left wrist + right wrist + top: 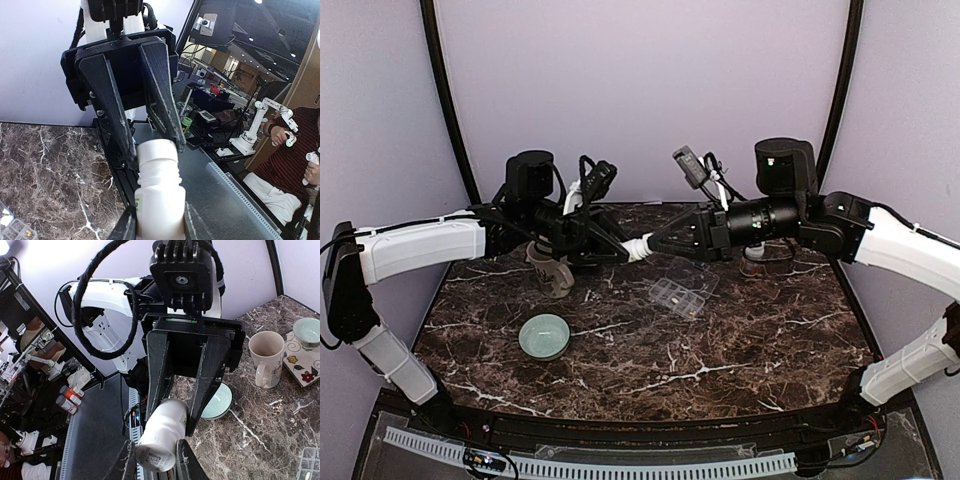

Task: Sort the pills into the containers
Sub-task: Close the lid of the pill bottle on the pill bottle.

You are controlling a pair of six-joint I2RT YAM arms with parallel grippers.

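Note:
A white pill bottle hangs level above the table's back middle, held from both ends. My left gripper is shut on its body. My right gripper is shut on its white cap, which carries a printed sticker on top. In the left wrist view the right gripper pinches the cap beyond my own fingers. The clear pill-organiser container lies on the marble just below the bottle, lid open; its corner shows small specks in the compartments. Loose pills do not show clearly.
A pale green bowl sits front left. A beige mug stands under the left arm. A second green bowl rests on a floral mat at the back left. Curved black posts flank the back wall.

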